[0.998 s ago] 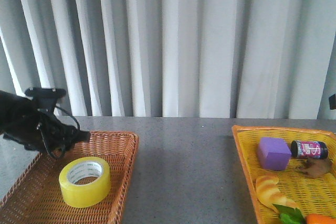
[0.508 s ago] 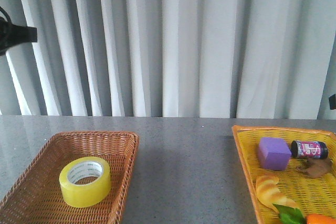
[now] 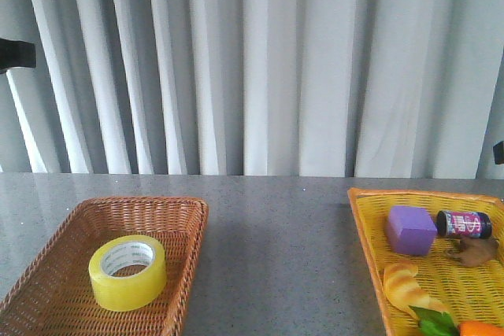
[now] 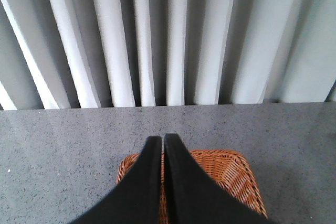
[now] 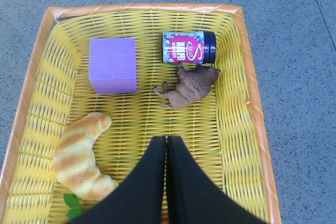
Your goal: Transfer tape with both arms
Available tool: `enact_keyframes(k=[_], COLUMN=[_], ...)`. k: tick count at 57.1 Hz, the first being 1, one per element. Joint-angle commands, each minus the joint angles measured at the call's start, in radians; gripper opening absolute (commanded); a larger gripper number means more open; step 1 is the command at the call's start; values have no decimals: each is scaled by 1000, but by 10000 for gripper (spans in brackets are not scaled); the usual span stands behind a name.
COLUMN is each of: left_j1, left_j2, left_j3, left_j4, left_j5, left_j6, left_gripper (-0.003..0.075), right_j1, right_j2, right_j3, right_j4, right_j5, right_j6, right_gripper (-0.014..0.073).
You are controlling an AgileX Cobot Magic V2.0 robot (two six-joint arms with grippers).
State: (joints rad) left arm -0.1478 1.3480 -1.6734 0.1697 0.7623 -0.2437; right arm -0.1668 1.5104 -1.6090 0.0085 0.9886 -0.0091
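Observation:
The yellow tape roll (image 3: 127, 271) with a white printed core lies flat in the brown wicker basket (image 3: 181, 218) at the front left. It is hidden behind the fingers in the left wrist view. My left gripper (image 4: 162, 138) is shut and empty, high above the brown basket (image 4: 231, 169); only a black bit of the left arm (image 3: 16, 53) shows at the front view's left edge. My right gripper (image 5: 166, 139) is shut and empty above the yellow basket (image 5: 247, 77).
The yellow basket (image 3: 364, 218) at the right holds a purple block (image 3: 409, 230), a dark jar (image 3: 464, 224), a brown toy animal (image 3: 472, 252), a croissant (image 3: 406, 287), green leaves and something orange. Grey tabletop lies between the baskets. White curtains hang behind.
My left arm has risen from beside the tape in the brown basket up to the top left edge of the front view. The tape has stayed in place.

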Motion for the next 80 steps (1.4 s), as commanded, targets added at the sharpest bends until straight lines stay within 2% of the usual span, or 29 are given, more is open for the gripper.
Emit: enact_keyframes(k=[1, 25, 35, 41, 50, 64, 80], left_j1=[-4, -4, -4, -4, -4, -4, -4], left_j2=[-28, -27, -156, -312, -567, -906, -1219], left_j3=[-30, -30, 43, 216, 590, 1193, 1636], left_j4=[-1, 9, 24, 54, 62, 41, -50], left_j5=[-54, -53, -119, -197, -312, -611, -777], left_j6=[-5, -4, -1, 5, 49, 52, 53], left_gripper=[-6, -6, -6, -6, -6, -6, -6], right_j1=[-6, -6, -6, -6, -6, -6, -6], right_j2=[-30, -30, -30, -30, -30, -30, -30], right_j3=[-23, -23, -23, -23, -23, -23, -23], right_j4=[0, 0, 0, 0, 0, 0, 0], right_j5=[-52, -53, -53, -53, -53, -53, -52], right_j6=[-4, -4, -4, -4, -4, -4, -4], right_gripper=[-7, -7, -7, -7, -7, -7, -7])
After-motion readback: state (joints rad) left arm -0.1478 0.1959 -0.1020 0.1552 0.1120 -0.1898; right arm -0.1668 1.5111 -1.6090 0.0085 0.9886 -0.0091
